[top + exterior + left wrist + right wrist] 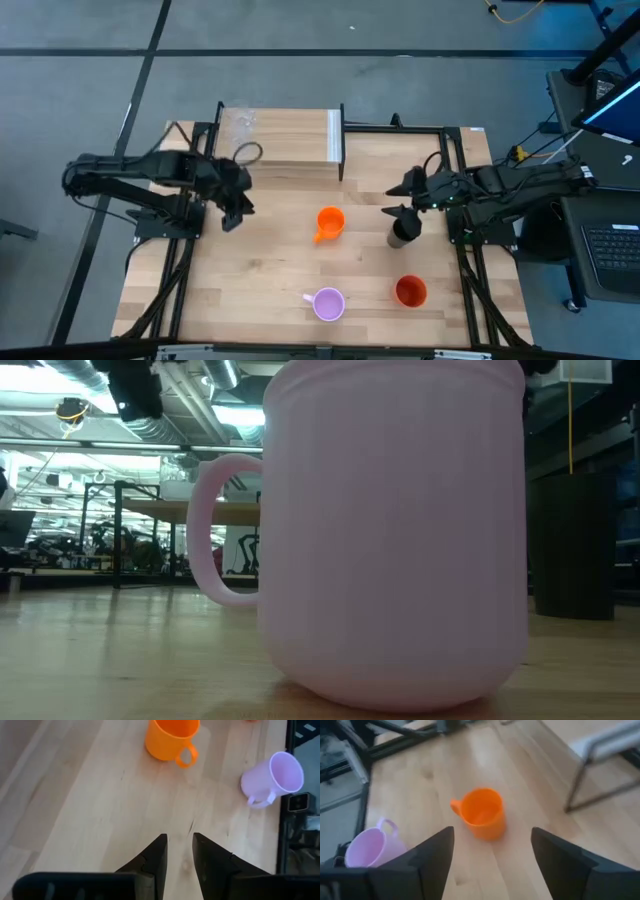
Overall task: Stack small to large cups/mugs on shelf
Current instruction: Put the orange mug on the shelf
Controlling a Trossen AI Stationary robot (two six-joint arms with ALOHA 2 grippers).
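Wrist views: left hand [179,851] apparently empty; right hand [492,851] wide.

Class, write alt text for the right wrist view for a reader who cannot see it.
An orange mug stands upright on the wooden table, framed between the open right end effector fingers. A lilac mug sits to one side.

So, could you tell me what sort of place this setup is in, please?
Probably a robotics lab or workshop in an industrial hall: exposed ceiling ducts overhead, a wooden test table framed in black metal, and a laptop on a side bench with cables beside it.
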